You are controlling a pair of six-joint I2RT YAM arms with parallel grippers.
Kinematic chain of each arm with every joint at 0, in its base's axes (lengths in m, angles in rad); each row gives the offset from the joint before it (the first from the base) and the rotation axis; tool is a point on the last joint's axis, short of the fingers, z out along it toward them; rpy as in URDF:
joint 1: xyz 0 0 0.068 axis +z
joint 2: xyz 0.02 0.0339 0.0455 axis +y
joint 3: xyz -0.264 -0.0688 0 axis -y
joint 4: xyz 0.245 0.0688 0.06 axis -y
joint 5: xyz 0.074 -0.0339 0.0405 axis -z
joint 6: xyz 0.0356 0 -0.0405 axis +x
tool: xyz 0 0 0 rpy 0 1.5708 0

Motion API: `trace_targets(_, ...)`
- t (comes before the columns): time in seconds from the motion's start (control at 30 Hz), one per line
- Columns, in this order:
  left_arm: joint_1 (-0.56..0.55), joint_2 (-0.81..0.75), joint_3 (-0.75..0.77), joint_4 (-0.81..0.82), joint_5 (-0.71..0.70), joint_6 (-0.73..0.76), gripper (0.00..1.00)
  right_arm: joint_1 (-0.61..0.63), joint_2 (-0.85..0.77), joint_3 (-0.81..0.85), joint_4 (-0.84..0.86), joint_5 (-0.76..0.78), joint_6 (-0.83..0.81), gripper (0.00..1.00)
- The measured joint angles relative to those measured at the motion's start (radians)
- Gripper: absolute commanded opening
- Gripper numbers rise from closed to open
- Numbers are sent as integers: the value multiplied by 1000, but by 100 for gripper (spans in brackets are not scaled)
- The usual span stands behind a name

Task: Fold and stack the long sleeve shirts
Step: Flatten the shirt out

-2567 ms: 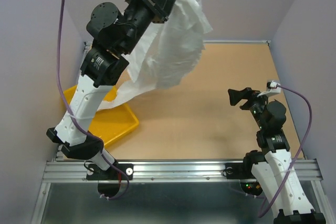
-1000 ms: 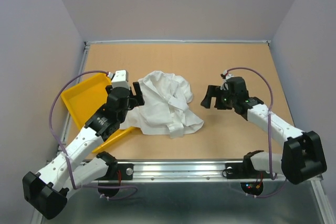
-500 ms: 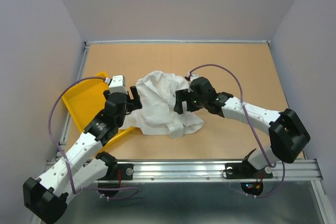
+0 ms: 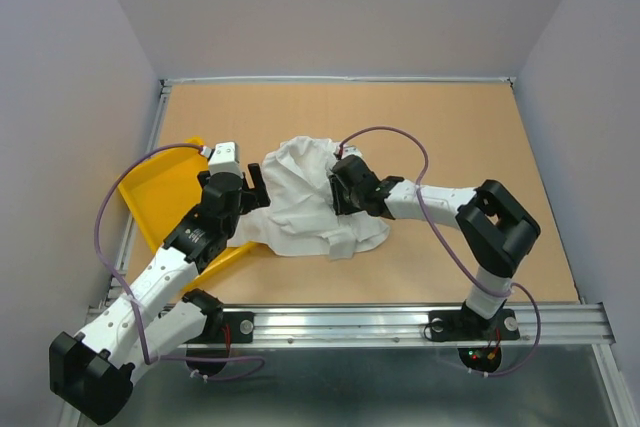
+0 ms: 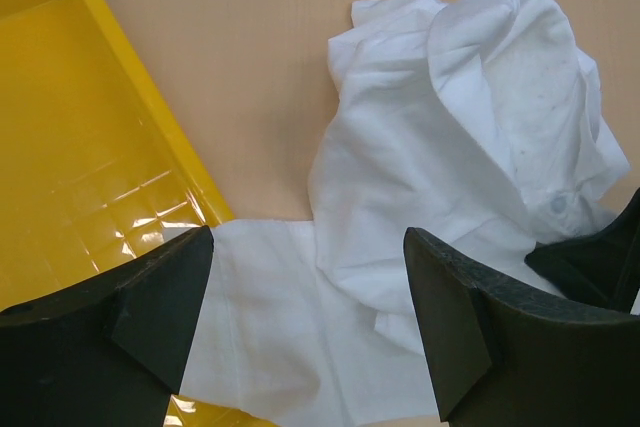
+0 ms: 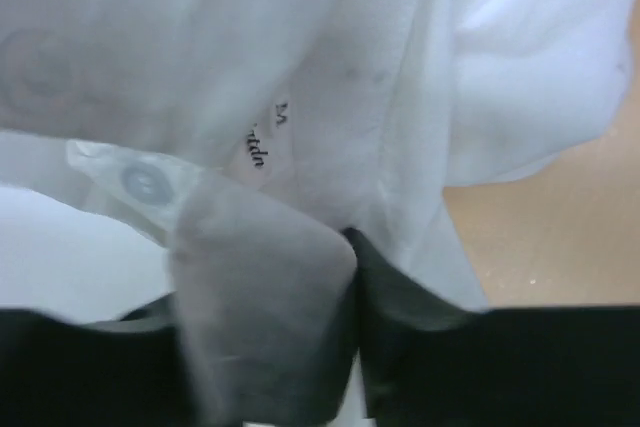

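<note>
Standing over the table [image 4: 450, 127], the yellow tray [image 4: 160, 187] sits at nine o'clock, hard against the left edge. The left gripper [image 4: 262, 187] hangs just beside it, jaws spread wide with nothing between them, above the spot where a flat flap of cloth laps over the tray's near rim.

The white shirt [image 4: 305, 212] lies in a crumpled heap a little left of the table's middle, touching the tray at its own eight o'clock. No sleeve or hem is laid out that I can tell apart.

At the heap's three o'clock the right gripper [image 4: 338, 195] is buried in the cloth. From its wrist camera the jaws look pressed nearly together on a fold beside a button and a printed label, so I take it to be pinching the shirt near the neck.

I'd say this is the spreading-out step, with no folding begun. The next move calls for drawing the right gripper's hold towards one o'clock to flatten the cloth clear of the tray.
</note>
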Motion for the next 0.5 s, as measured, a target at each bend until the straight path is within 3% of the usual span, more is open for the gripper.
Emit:
trace_targets(0.03, 0, 0, 0, 0, 0, 0, 89, 0, -1, 0, 2, 37, 2, 3)
trace_targets(0.07, 0, 0, 0, 0, 0, 0, 89, -1, -1, 1, 2, 72, 0, 1)
trace_targets(0.27, 2, -2, 0, 0, 0, 0, 89, -95, -87, 0, -15, 208, -24, 1)
trace_targets(0.5, 6, -21, 0, 1, -3, 0, 89, -450, -400, 22, -31, 312, -104, 1)
